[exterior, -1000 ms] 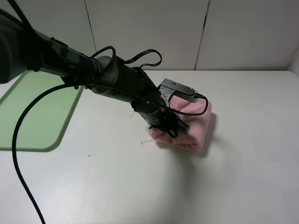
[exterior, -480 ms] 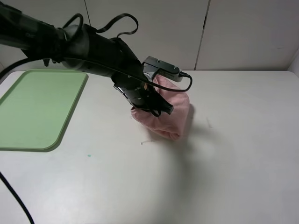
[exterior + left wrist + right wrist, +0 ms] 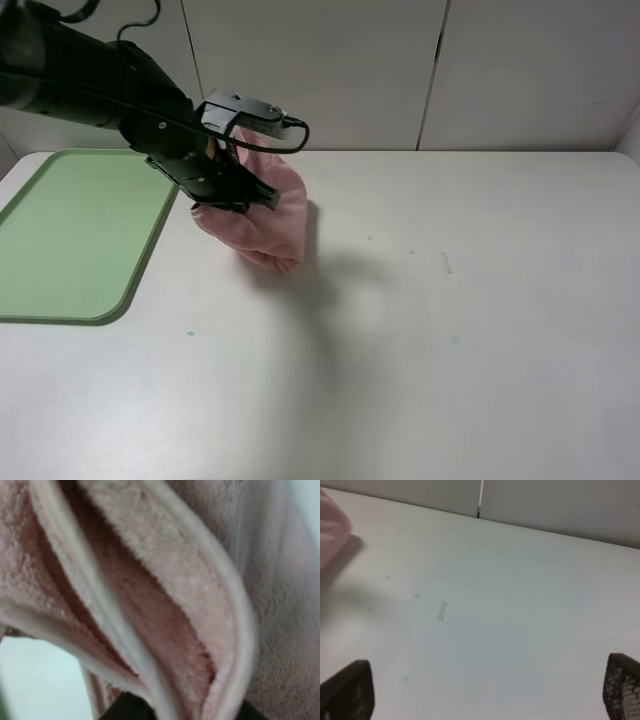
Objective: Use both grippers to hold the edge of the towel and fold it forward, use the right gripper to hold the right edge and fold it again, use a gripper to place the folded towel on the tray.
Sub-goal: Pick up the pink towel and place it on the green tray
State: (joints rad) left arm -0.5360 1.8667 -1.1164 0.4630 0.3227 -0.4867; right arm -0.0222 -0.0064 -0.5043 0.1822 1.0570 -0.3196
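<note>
- Folding appears complete: my left gripper (image 3: pixel 243 192) is clamped on the bundled towel (image 3: pixel 262 222), held above the table.
- Remaining: placement on the tray (image 3: pixel 75 235).
- My right gripper (image 3: pixel 485 692) stands wide, empty.

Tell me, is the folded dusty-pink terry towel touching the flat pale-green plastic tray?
Apart. In the exterior high view the towel hangs beside the tray, white table between them.

White table (image 3: pixel 480 330), pale panelled wall (image 3: pixel 520 70)

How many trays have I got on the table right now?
1. The tray lies at the table's left edge, partly cut off by the frame; the left gripper holds the towel just beside it.
</note>
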